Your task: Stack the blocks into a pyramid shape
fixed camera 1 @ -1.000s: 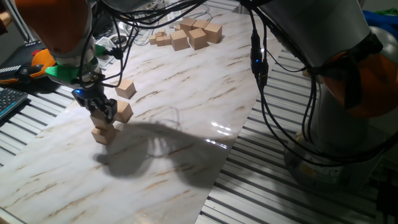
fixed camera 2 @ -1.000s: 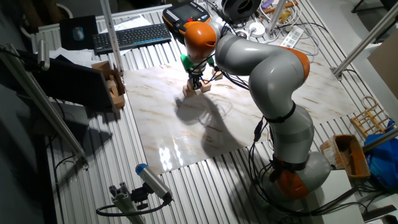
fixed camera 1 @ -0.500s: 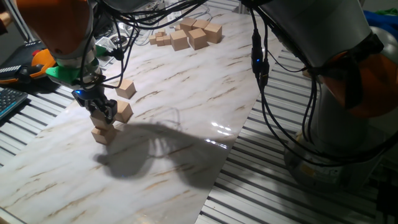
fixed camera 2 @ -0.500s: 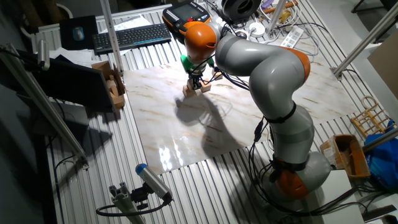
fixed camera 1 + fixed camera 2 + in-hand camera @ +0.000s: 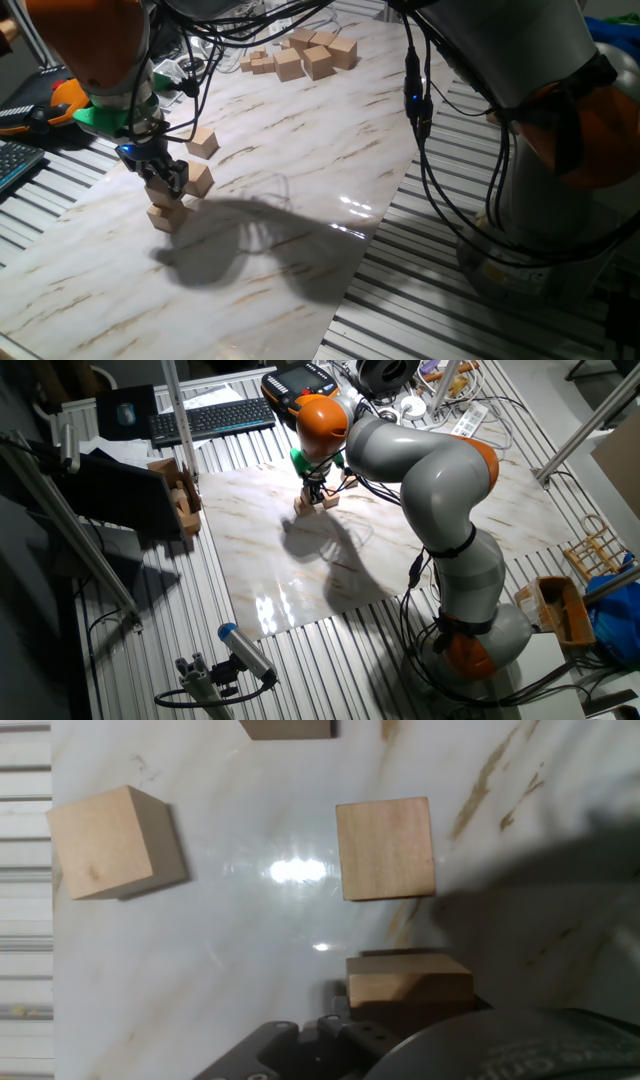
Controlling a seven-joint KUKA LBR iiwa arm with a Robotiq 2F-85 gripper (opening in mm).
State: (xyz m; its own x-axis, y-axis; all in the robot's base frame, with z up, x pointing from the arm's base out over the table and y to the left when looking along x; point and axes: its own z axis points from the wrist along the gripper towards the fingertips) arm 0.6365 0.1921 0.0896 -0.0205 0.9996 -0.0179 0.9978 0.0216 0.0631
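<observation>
My gripper (image 5: 163,183) is at the left of the marble board, shut on a tan block (image 5: 157,190). That block hangs right over another block (image 5: 166,216) on the board; whether they touch I cannot tell. One more block (image 5: 199,180) lies just right of the gripper and another (image 5: 203,142) behind it. In the hand view the held block (image 5: 410,982) shows at the bottom by the gripper body, with loose blocks at the middle (image 5: 385,848) and left (image 5: 115,840). In the other fixed view the gripper (image 5: 315,496) hides only a little of this group. No pyramid shape stands.
A heap of several more wooden blocks (image 5: 305,55) lies at the far end of the board. A keyboard (image 5: 15,165) and an orange pendant (image 5: 60,100) sit left of the board on the slatted table. Cables (image 5: 415,100) hang from the arm.
</observation>
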